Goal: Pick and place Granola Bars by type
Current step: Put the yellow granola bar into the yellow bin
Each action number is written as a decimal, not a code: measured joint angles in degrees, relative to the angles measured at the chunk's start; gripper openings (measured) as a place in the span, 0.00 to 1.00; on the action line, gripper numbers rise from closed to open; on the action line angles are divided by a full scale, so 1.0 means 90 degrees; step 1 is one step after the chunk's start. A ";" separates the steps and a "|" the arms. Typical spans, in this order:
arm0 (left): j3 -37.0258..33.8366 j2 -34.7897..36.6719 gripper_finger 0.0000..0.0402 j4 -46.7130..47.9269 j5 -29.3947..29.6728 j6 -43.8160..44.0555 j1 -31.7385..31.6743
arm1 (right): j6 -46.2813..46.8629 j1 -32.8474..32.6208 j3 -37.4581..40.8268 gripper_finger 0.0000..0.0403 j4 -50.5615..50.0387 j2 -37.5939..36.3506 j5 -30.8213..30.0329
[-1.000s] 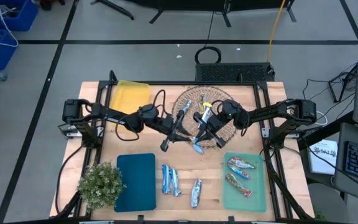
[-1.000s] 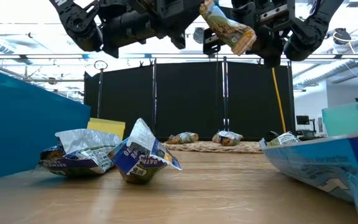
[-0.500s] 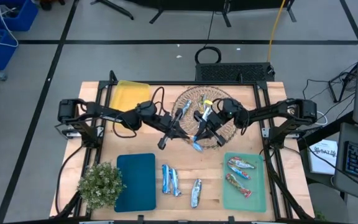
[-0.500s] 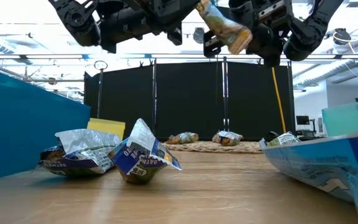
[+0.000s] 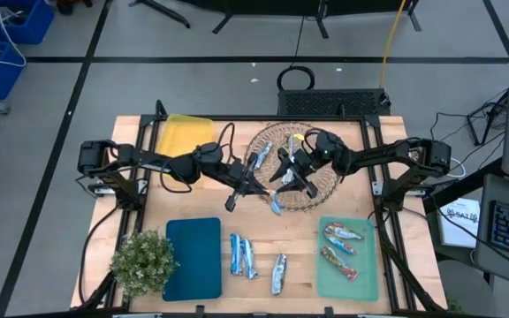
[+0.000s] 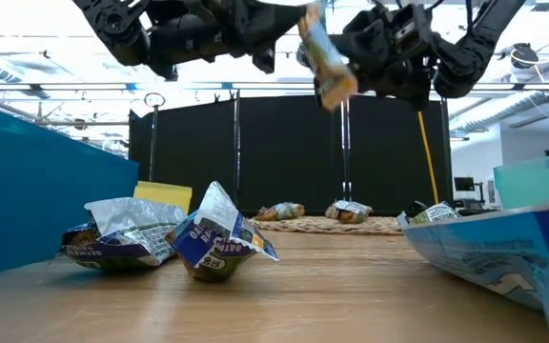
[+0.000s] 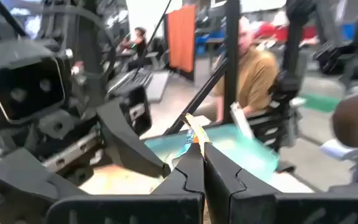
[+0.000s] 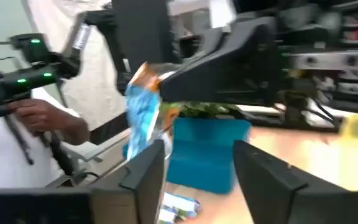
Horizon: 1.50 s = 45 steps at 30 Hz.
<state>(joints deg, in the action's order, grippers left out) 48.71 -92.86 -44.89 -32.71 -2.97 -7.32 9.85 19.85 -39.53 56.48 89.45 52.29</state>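
High view – bar (image 5: pixel 276 201) now with left end effector (image 5: pixel 263 187)

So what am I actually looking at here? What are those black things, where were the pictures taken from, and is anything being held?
Those are two robot arms, each ending in a two-finger gripper. One camera looks down from above, one sits at table height, and one rides on each wrist. The arms meet above a round wicker basket holding snack bars. The left gripper is shut on a blue bar; the right gripper is open beside it. On the table lie yellow, teal and green trays, three loose bars and a small plant.
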 joint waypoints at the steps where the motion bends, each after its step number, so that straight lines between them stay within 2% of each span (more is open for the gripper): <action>1: 0.0000 0.0033 0.00 0.0147 0.0050 -0.0050 -0.0019 | 0.0012 0.0087 0.0000 0.49 -0.0067 0.0000 0.0005; 5: -0.0002 0.0390 0.00 0.0987 0.0697 -0.0422 -0.0074 | 0.0215 0.0514 0.0005 0.53 -0.0548 -0.0135 0.0034; 12: -0.0204 0.1609 0.00 0.2679 0.1950 -0.1127 -0.0077 | 0.0220 0.1236 0.0334 0.52 -0.1122 -0.0648 0.0035; 19: -0.1752 0.3361 0.00 0.2659 0.3288 -0.0811 -0.0417 | 0.0380 0.1757 0.0986 0.51 -0.1122 -0.1556 0.0024; 23: -0.2702 0.4511 0.00 0.2451 0.3632 -0.0516 -0.0673 | 0.0497 0.2058 0.1456 0.51 -0.1106 -0.2317 -0.0150; 27: -0.3407 0.5525 0.00 0.2355 0.3757 -0.0274 -0.0966 | 0.0241 0.2299 0.2142 0.50 -0.1117 -0.3109 -0.1126; 33: -0.4030 0.6482 0.00 0.2474 0.3987 -0.0065 -0.1286 | 0.0049 0.2467 0.3221 0.50 -0.1126 -0.4235 -0.3660; 39: -0.4189 0.6794 0.00 0.2532 0.3983 0.0060 -0.1484 | -0.0369 0.2454 0.4017 0.50 -0.1181 -0.5162 -0.5579; 41: -0.4189 0.6788 0.00 0.2553 0.3980 0.0061 -0.1516 | -0.0520 0.2446 0.4165 0.50 -0.1222 -0.5424 -0.5943; 45: -0.4192 0.6783 0.00 0.2640 0.4002 0.0131 -0.1562 | -0.0855 0.2304 0.4192 0.50 -0.2157 -0.5754 -0.6594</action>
<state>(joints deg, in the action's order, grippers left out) 10.98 -31.81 -21.13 3.31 -1.79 -21.38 2.15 40.59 -1.80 37.07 37.66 -7.05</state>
